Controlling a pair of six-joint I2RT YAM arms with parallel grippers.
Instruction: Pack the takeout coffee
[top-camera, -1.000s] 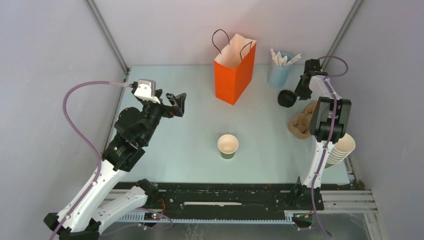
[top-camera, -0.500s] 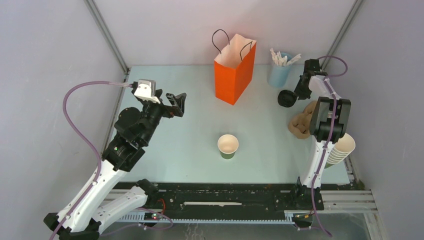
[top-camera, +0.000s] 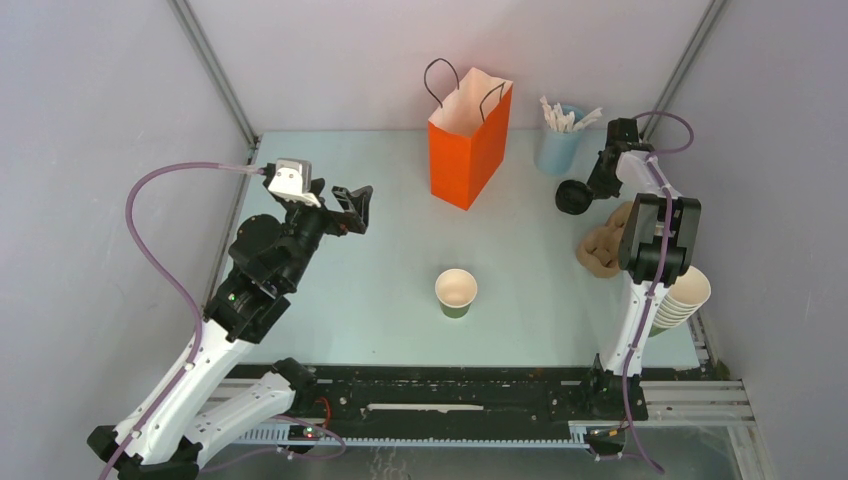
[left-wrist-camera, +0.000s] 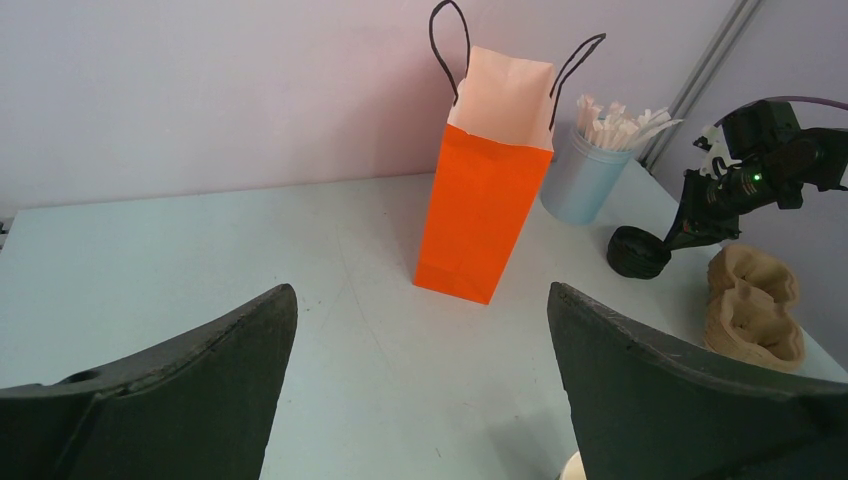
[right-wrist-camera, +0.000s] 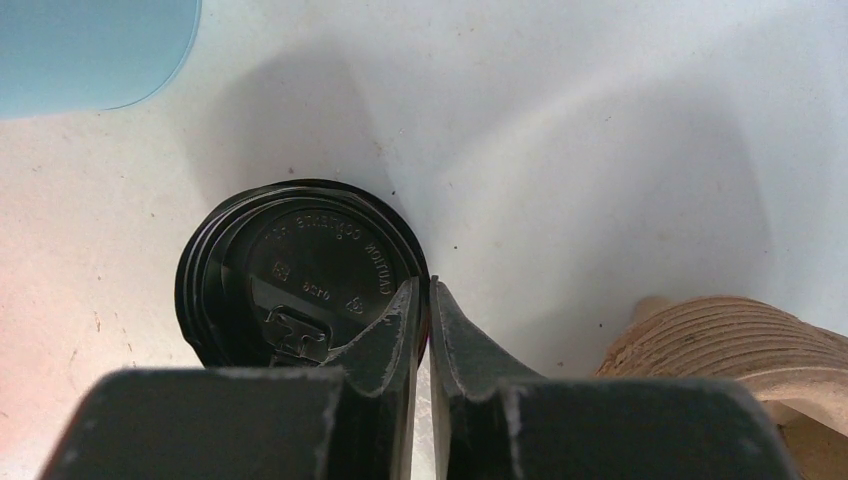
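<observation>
No lidded takeout coffee shows in any view. A round black lid (right-wrist-camera: 300, 260) tops a short stack of lids (top-camera: 572, 196) at the far right of the table. My right gripper (right-wrist-camera: 424, 285) is pinched on its right rim, one finger over the lid and one outside it, reaching down from the wrist (top-camera: 590, 188). A lidless green cup (top-camera: 456, 292) with a pale inside stands mid-table. The orange bag (top-camera: 468, 150) stands open at the back. My left gripper (top-camera: 356, 206) hovers at the left, open and empty, facing the bag (left-wrist-camera: 490, 215).
A pale blue cup of white sticks (top-camera: 558, 145) stands right of the bag. A brown pulp cup carrier (top-camera: 603, 248) lies close in front of the lids, with a stack of paper cups (top-camera: 680, 298) beyond it by the right wall. Grey walls enclose the table.
The right gripper's jaws have closed in on the lid's rim. Neither arm has otherwise shifted, and the lid stays where it was.
</observation>
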